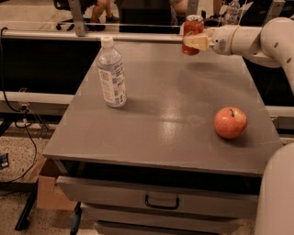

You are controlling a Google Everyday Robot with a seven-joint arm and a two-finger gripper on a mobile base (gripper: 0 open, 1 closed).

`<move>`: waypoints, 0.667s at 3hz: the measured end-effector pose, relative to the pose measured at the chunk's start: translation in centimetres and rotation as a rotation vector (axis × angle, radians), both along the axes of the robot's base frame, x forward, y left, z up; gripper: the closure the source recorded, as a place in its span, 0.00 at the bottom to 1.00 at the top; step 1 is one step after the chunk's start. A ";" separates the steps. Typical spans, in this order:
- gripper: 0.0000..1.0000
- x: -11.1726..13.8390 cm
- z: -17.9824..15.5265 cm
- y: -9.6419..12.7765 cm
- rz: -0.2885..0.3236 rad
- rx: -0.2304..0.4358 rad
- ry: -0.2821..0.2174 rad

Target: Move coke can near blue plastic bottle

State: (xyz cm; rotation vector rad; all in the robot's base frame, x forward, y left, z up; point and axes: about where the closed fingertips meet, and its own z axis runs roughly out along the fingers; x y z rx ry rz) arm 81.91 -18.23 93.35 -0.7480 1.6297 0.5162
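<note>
The coke can is red with a silver top and hangs in the air above the far edge of the grey table. My gripper reaches in from the right and is shut on the can's lower half. The blue plastic bottle is clear with a white cap and a blue-and-white label. It stands upright on the left part of the table, well to the left of the can and nearer the camera.
A red-orange apple sits on the right side of the table. A drawer with a handle is below the front edge. A smaller clear bottle stands behind the table at the far right.
</note>
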 end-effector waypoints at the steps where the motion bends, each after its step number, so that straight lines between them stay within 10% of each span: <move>1: 1.00 -4.6 -0.2 2.7 0.205 0.062 0.089; 2: 1.00 -5.3 -0.7 3.3 0.238 0.048 0.104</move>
